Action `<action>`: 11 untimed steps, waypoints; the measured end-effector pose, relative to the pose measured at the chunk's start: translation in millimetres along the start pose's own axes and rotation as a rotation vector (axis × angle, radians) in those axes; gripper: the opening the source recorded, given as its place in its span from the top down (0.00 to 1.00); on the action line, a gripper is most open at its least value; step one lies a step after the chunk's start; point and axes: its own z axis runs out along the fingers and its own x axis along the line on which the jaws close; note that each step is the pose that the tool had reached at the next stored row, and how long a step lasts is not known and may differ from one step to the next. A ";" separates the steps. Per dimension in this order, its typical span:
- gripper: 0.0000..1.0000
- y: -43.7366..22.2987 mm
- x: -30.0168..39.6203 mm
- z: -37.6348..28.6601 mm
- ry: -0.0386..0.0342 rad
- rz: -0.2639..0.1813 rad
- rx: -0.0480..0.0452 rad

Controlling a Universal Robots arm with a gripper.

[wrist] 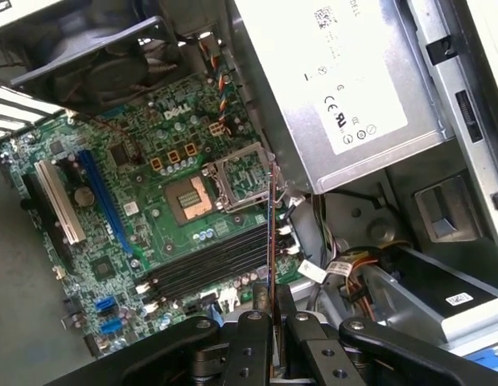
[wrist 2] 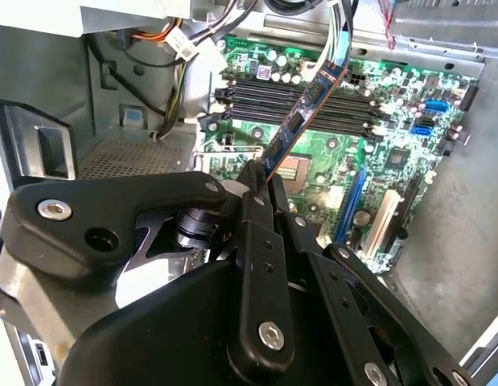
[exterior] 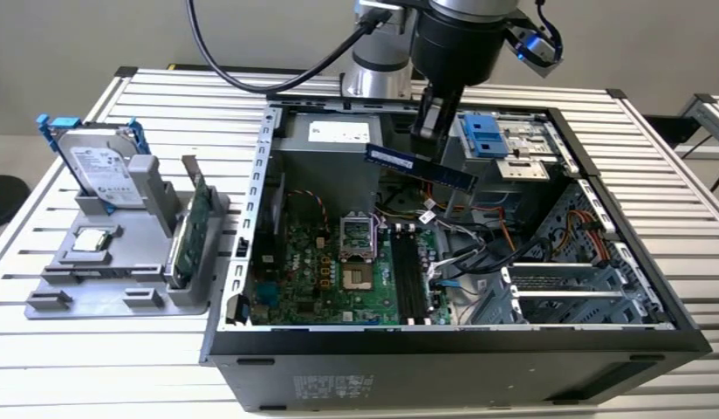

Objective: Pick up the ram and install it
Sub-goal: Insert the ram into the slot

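The ram (exterior: 421, 168) is a long dark-blue stick hanging tilted above the open computer case (exterior: 453, 349). My gripper (exterior: 426, 144) is shut on its upper edge, over the back part of the green motherboard (exterior: 336, 288). In the second wrist view the ram (wrist 2: 301, 121) sticks out from between the black fingers (wrist 2: 250, 201) of the gripper (wrist 2: 261, 178) and points at the dark memory slots (wrist 2: 297, 96). In the first wrist view the ram (wrist: 272, 225) appears edge-on above the slots (wrist: 208, 265), held by the gripper (wrist: 273, 293). The slots (exterior: 408, 279) lie below it, apart from it.
On the exterior view's left a grey holder (exterior: 57, 301) carries a silver hard drive (exterior: 104, 166) with blue rails, an upright green card (exterior: 191, 240) and a small chip (exterior: 94, 240). Inside the case are the power supply (wrist: 345, 88), loose cables (exterior: 453, 236) and drive bays (exterior: 569, 288).
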 end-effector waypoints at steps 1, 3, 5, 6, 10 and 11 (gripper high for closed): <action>1.00 0.0 0.0 0.0 -0.0001 0.004 -0.0001; 1.00 0.0 0.0 0.1 -0.0001 0.011 -0.0002; 1.00 0.0 0.0 0.1 0.0000 0.017 -0.0002; 1.00 0.0 0.0 0.1 0.0000 0.020 -0.0003; 1.00 0.0 0.0 0.3 -0.0001 0.031 -0.0004; 1.00 0.0 0.0 0.3 -0.0001 0.033 -0.0004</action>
